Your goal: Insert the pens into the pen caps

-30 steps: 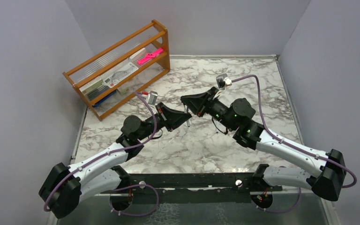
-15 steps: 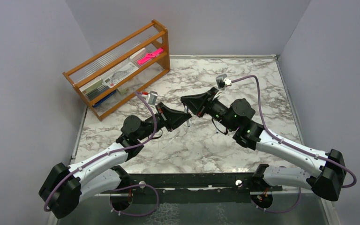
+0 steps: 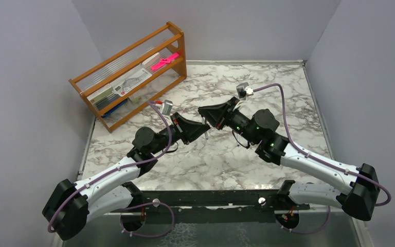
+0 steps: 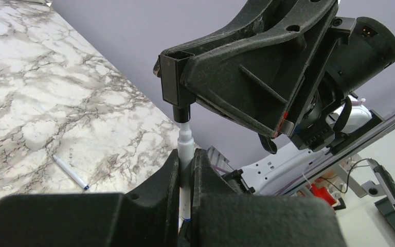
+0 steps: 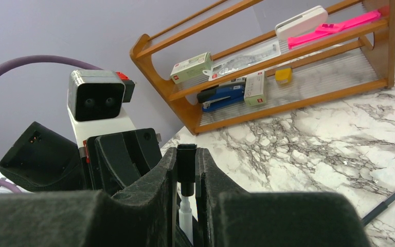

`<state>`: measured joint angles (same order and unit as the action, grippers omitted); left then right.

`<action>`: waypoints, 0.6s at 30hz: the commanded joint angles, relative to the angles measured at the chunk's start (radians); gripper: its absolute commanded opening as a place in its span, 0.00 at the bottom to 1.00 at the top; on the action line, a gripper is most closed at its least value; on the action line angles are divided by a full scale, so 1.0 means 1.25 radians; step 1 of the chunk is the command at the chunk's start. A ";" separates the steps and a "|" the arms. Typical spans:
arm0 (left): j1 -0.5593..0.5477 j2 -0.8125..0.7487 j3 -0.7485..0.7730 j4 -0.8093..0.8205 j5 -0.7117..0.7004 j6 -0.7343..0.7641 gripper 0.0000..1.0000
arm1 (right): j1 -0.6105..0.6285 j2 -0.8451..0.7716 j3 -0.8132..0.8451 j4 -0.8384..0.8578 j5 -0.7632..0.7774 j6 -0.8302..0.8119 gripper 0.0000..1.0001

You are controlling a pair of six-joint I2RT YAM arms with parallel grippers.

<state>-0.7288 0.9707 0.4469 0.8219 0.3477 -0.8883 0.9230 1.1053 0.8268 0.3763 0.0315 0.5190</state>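
White plastic pen (image 4: 185, 146) is clamped in the left claw (image 4: 186, 167), above the table (image 3: 267, 82) middle. The black cap (image 4: 181, 112) is pinched in the right claw (image 5: 186, 167) straight beyond the pen's tip, on the same axis, its mouth touched by it.

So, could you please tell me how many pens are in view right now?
3: a white pen in the left tool, another white pen and a black pen lying on the table. Others may be hidden.
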 commanded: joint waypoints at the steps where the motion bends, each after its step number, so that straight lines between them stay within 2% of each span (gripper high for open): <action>1: -0.006 -0.016 0.009 0.031 -0.020 -0.002 0.00 | 0.003 -0.001 -0.009 0.024 -0.016 -0.005 0.01; 18: -0.006 0.000 0.012 0.031 -0.046 0.010 0.00 | 0.003 -0.036 -0.040 0.012 -0.015 0.006 0.01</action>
<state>-0.7372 0.9714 0.4469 0.8124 0.3328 -0.8848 0.9230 1.0840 0.7948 0.4007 0.0311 0.5205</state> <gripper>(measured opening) 0.065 0.148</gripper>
